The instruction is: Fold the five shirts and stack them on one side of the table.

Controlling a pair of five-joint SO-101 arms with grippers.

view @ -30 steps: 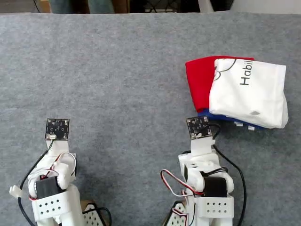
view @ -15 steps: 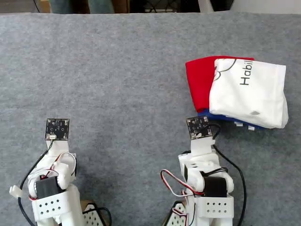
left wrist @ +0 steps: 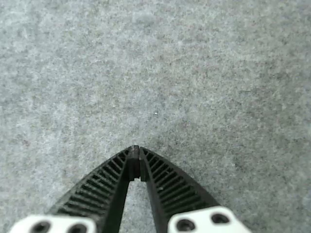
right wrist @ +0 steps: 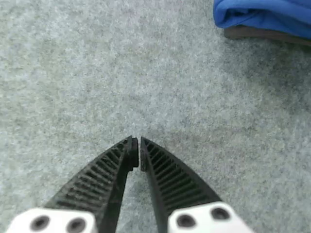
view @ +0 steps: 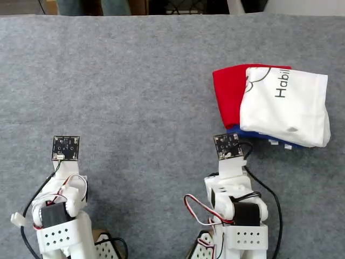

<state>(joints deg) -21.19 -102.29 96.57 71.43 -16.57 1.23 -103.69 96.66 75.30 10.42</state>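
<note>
High view: the stack of shirts (view: 259,108) lies on the right side of the grey table (view: 135,81). The white shirt (view: 285,105) is on top, the red shirt (view: 227,97) under it, and the blue shirt (view: 253,134) shows at the stack's near edge. Left wrist view: my left gripper (left wrist: 135,162) has its fingers pressed together, holding nothing, over the table. Right wrist view: my right gripper (right wrist: 136,153) is likewise closed on nothing. The blue shirt (right wrist: 265,17) lies near it, not touching.

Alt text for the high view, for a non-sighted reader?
A white shirt lies folded on top of a red shirt and a blue shirt on the grey table, just ahead of the right arm. The left arm sits off to the other side.
</note>
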